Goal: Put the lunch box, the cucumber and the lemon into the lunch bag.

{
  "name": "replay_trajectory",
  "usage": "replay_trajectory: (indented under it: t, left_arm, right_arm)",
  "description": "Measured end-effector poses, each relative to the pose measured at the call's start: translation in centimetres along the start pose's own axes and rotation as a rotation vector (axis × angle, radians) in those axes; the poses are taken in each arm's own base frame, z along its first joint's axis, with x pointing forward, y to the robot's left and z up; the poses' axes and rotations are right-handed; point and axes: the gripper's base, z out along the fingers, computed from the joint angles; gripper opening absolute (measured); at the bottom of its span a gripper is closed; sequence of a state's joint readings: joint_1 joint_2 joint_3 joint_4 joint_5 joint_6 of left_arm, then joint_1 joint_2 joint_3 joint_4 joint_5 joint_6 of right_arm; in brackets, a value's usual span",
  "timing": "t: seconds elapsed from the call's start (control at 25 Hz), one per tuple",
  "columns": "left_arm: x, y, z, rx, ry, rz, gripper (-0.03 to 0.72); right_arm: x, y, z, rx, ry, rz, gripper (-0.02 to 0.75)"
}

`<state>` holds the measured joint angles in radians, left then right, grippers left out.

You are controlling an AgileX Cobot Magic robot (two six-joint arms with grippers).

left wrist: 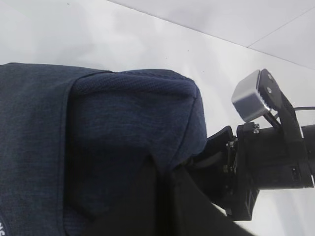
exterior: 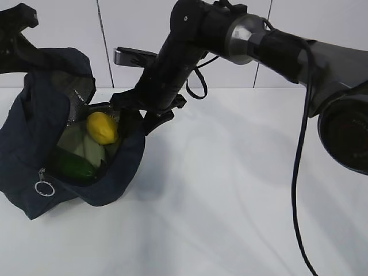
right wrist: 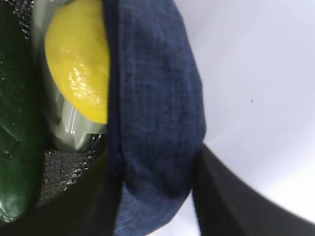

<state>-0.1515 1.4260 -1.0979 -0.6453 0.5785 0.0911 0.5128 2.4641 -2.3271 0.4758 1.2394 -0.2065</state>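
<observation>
Sitting at the left edge of a smooth white table [exterior: 230, 201], the navy fabric lunch bag [exterior: 29, 144] gapes open toward the camera, its soft walls slumped and its silver quilted foil lining showing inside. Within it, the oval yellow lemon [exterior: 102, 127] rests on the pale green lid of the lunch box [exterior: 86, 148], with the glossy dark green cucumber [exterior: 77, 168] lying in front. A metal ring pull [exterior: 44, 188] hangs at the bag's near left corner. The right gripper [right wrist: 157, 196] straddles the bag's right rim, one dark finger inside and one outside, jaws apart around the thick woven fabric; whether they pinch it cannot be told. The left gripper [left wrist: 162, 196] is closed on the bag's far rim, holding it raised. Right of the bag, the tabletop stretches wide and bare.
</observation>
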Motion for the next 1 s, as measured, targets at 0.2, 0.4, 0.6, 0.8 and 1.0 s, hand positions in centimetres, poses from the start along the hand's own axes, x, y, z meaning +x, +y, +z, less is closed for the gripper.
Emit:
replay_trajectory:
  t: [0.2,0.4,0.6,0.8,1.0]
  left_arm:
    - [0.0,0.0,0.0,-0.002,0.0,0.003,-0.006]
    - [0.0,0.0,0.0,-0.002,0.0,0.005,-0.006]
    - [0.1,0.0,0.0,-0.001,0.012,0.005,-0.006]
    - [0.5,0.1,0.0,-0.008,0.055,0.022,-0.006]
    - [1.0,0.2,-0.1,-0.019,0.115,0.046,-0.006]
  right_arm:
    - [0.0,0.0,0.1,-0.002,0.001,0.003,0.249]
    - [0.0,0.0,0.1,-0.002,0.001,-0.028,0.093]
    - [-0.3,0.2,-0.4,-0.001,-0.019,-0.047,0.022]
    - [-0.9,0.4,-1.4,0.002,-0.048,-0.065,0.019]
    - [-1.0,0.3,-3.0,0.008,-0.074,-0.064,0.019]
